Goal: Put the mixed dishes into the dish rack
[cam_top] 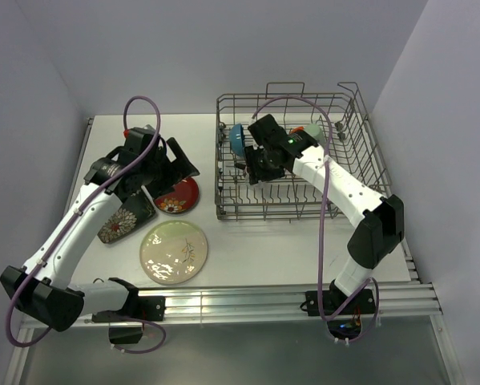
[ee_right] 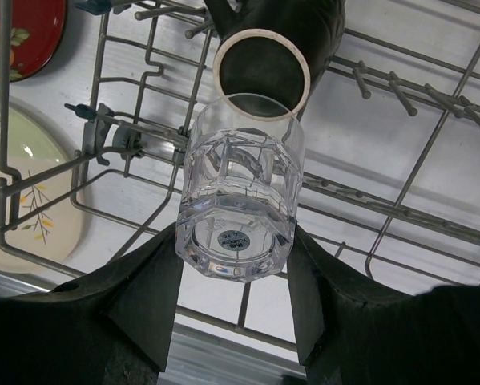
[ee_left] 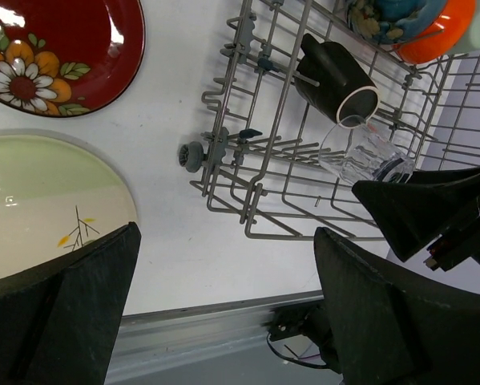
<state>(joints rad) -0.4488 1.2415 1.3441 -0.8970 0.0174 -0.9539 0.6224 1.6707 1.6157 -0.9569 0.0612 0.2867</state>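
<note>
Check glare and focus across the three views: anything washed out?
Top external: sharp, even light, soft sheen on the cream plate. Left wrist: white glare streak on the red saucer. Right wrist: clear glass in focus, facets glinting, nothing blown out.

White matte table [cam_top: 304,241] under me, boxed in on three sides: back wall [cam_top: 183,48], left wall [cam_top: 23,120], right wall [cam_top: 456,120], all plain pale grey-lilac. Ribbed aluminium rail [cam_top: 248,298] along the near edge, darker grey surface [cam_top: 248,353] below it. Light even, soft shadows, glare on the rail.
</note>
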